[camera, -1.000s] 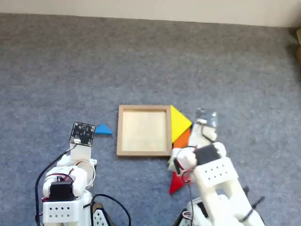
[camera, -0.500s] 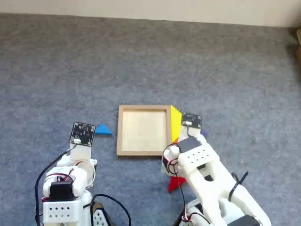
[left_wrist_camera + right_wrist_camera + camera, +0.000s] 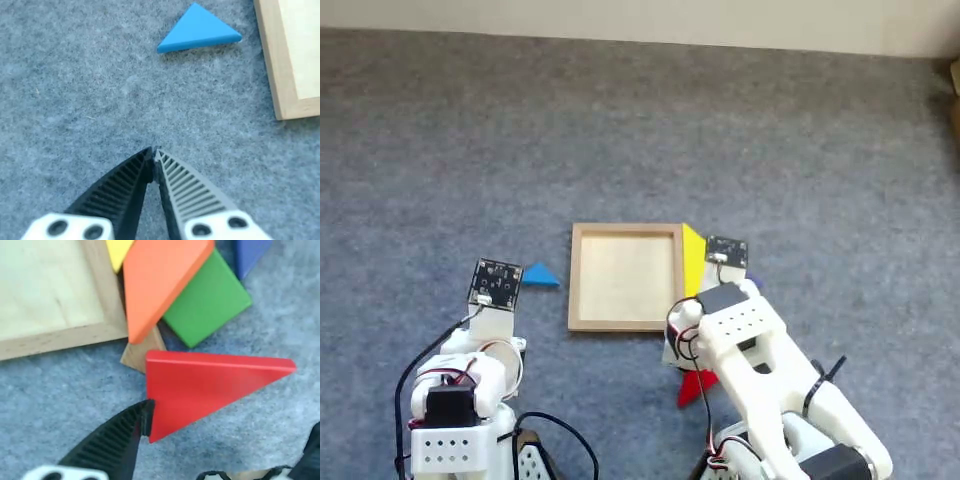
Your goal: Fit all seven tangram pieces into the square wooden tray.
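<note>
Swinging in over the loose pieces within the last second, the right arm (image 3: 750, 330) now covers most of the cluster beside the square wooden tray (image 3: 576, 277), while the left arm (image 3: 460, 390) has not stirred. The tray sits bare, with no piece fitted yet, ahead of the right gripper (image 3: 230, 425) and off to its left.

The red triangle (image 3: 200, 385) lies directly under that gripper, which stands spread wide. One finger (image 3: 115, 435) rests at a corner of the triangle and the other sits well off past its far point. The triangle's long edge runs roughly from finger to finger, so the jaws appear to span it the long way. A grip across the narrower width would likely call for a turn of the wrist.

Beyond the triangle, toward the tray, lie the orange piece (image 3: 160, 280), the green piece (image 3: 207, 305), the yellow piece (image 3: 117, 250) and a dark blue piece (image 3: 252, 255), crowded against the tray's near corner.

The left gripper (image 3: 154, 152) is pinched together on nothing, low over the carpet (image 3: 75, 100). The blue triangle (image 3: 199, 30) lies ahead of it, apart from the tray's rim, so the left arm is the nearer one to that piece.
</note>
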Controlling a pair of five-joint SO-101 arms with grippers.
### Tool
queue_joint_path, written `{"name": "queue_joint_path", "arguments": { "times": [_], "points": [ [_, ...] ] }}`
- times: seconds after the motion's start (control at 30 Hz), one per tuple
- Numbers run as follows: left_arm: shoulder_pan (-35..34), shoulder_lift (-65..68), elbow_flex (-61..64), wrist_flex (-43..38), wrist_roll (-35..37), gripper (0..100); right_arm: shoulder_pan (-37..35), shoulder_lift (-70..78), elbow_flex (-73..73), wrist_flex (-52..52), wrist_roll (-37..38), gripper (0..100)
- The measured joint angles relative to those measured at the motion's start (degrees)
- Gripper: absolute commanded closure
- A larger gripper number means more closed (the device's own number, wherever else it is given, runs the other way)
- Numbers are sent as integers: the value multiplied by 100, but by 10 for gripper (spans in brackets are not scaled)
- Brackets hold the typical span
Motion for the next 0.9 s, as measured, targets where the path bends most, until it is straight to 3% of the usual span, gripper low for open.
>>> {"name": "queue_joint_path", "arguments": {
  "times": [0.27,0.7,0.9],
  "points": [
    [0,0,0,0,0,964,193,105,-53,0,176,552],
    [0,0,0,0,0,964,2532,352,-545,-53,3613,552],
    [0,0,0,0,0,964,3244,352,-1178,176,3956,552]
  ]
}}
